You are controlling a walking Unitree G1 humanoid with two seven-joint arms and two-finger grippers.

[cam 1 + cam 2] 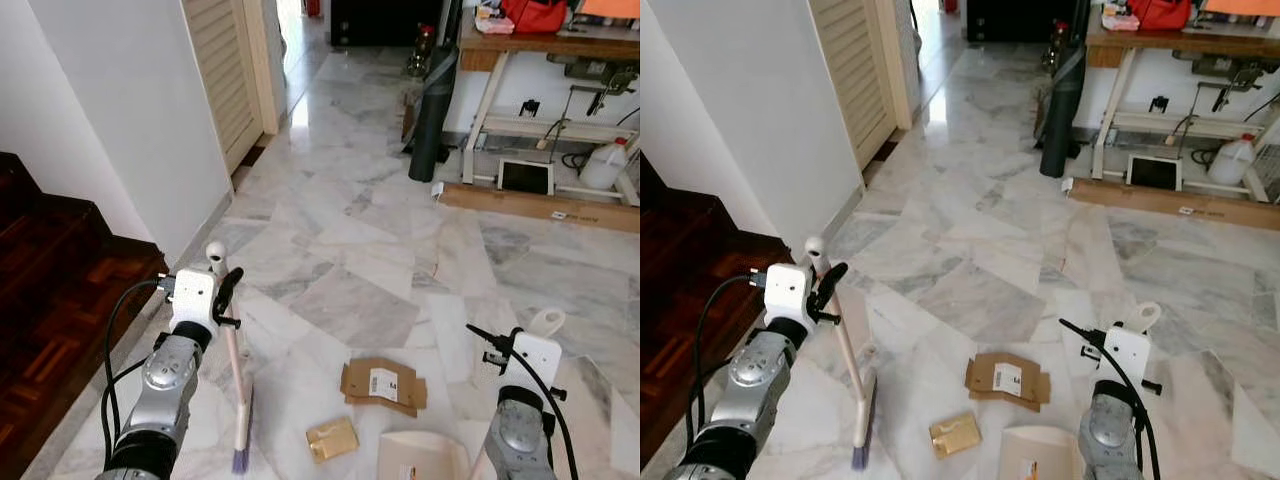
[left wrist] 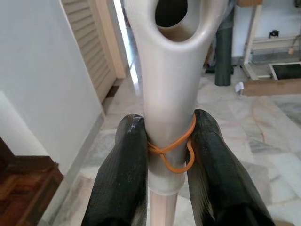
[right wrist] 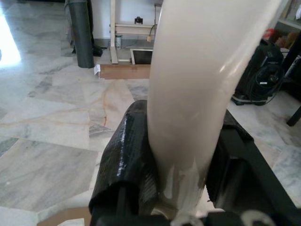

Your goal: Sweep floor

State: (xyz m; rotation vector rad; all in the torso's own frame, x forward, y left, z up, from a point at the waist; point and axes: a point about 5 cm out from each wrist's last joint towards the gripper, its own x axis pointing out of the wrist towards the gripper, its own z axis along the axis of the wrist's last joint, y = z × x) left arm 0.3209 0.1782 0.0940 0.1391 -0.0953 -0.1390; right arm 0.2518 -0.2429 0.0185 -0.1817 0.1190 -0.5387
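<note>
Head views: the left tool (image 1: pixel 222 290) grips the top of a broom (image 1: pixel 237 385), its long axis near upright, bristles on the marble floor (image 1: pixel 350 250) beside flattened cardboard (image 1: pixel 383 384) and a small brown packet (image 1: pixel 332 438). The right tool (image 1: pixel 1130 345) holds the dustpan (image 1: pixel 1038 452) by its handle. Open floor stretches ahead to a table (image 1: pixel 540 45); a wall and dark wooden steps (image 1: pixel 50 290) lie left.

Left wrist view: fingers (image 2: pixel 122 179) pinch the broom handle beside an orange rubber band (image 2: pixel 171 150).

Right wrist view: fingers (image 3: pixel 124 165) clamp the cream dustpan handle.
</note>
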